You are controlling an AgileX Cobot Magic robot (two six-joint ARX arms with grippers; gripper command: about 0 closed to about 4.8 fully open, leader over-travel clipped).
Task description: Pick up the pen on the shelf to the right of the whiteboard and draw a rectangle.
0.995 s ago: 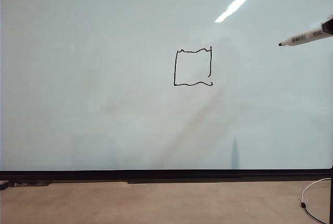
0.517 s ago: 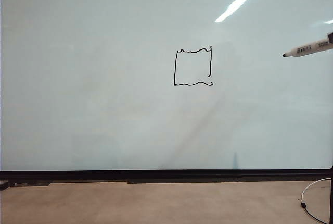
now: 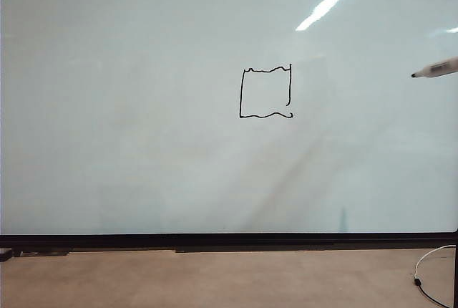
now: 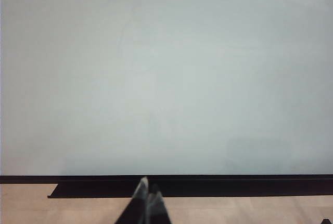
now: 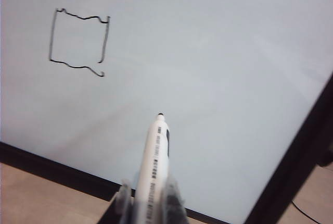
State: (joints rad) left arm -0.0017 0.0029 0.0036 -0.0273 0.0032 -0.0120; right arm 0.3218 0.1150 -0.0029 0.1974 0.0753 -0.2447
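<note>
- The whiteboard [image 3: 143, 143] is the largest thing here: a glossy, pale grey-white sheet filling most of the exterior view; smooth and flat, it carries a bright slanted streak of reflected light near its upper right, and a thin black bottom edge [image 3: 229, 239] runs along its foot.
- Below the board lies a matte, beige-brown floor [image 3: 215, 279], faintly mottled; a thin cable [image 3: 429, 254], white turning black, curls at its right end.
- The rectangle [image 3: 241, 93] sits a little above and right of the board's middle: a small black hand-drawn outline, roughly square; its top and bottom lines are wavy, its sides nearly straight, and the bottom right corner ends in a small hook that does not quite meet the right side; the right wrist view shows it [image 5: 52, 34] well apart from the pen tip.
- The right gripper [image 5: 148, 198] is closed around the pen [image 5: 153, 166], its translucent finger pads [image 5: 124, 197] pressing the barrel from either side; in the exterior view only the pen [image 3: 440, 68] shows, at the right edge.
- The pen is a slim, round white marker with small dark print along its barrel and a black tip pointing toward the board.
- The left gripper [image 4: 147, 198] hangs low before the board's bottom edge; its dark fingertips [image 4: 141, 187] lie together with nothing between them.
</note>
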